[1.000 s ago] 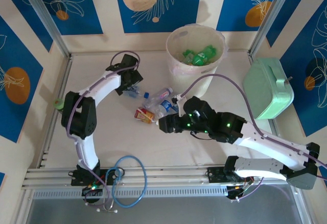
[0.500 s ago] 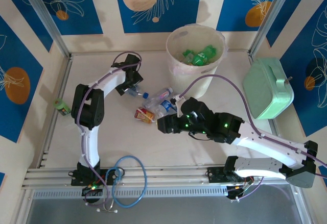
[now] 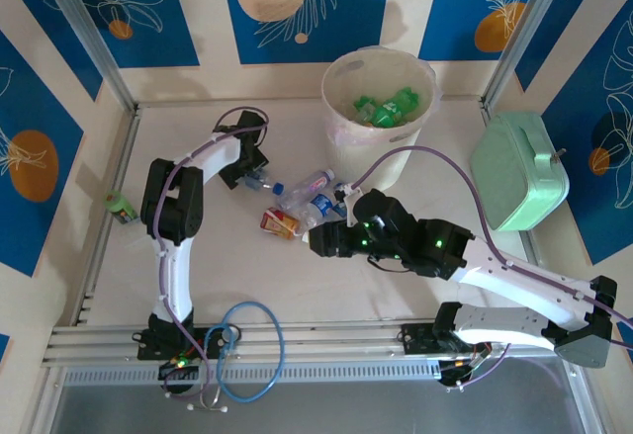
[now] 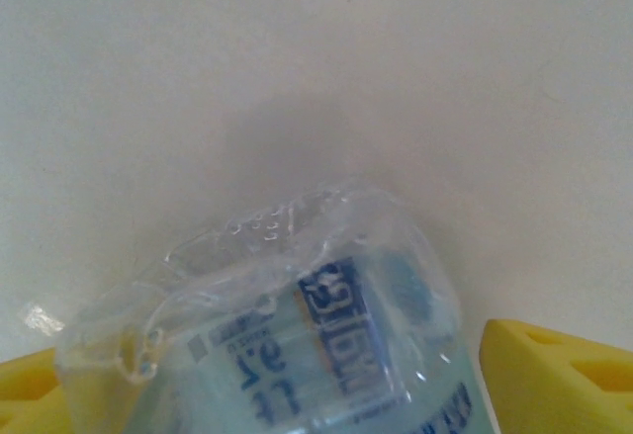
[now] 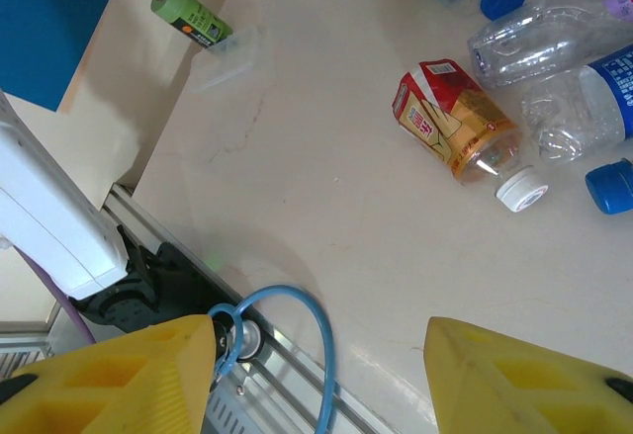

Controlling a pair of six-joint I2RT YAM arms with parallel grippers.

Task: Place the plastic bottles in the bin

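Cream table (image 3: 237,266): left claw (image 4: 297,380) straddles a crumpled clear blue-labelled plastic bottle (image 4: 326,315) left of the pale round bin (image 3: 379,98); pinch unconfirmed. Right claw (image 5: 321,365) spread, empty. Risk: thin wall buckles, bottle squirts out.

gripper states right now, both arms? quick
Left gripper: jaws either side of the clear blue-labelled bottle; cannot tell whether it is clamped.
Right gripper: open, holding nothing.

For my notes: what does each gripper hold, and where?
Right gripper: nothing. Left gripper: a clear blue-labelled bottle sits between its jaws at the body; whether it is gripped cannot be told.
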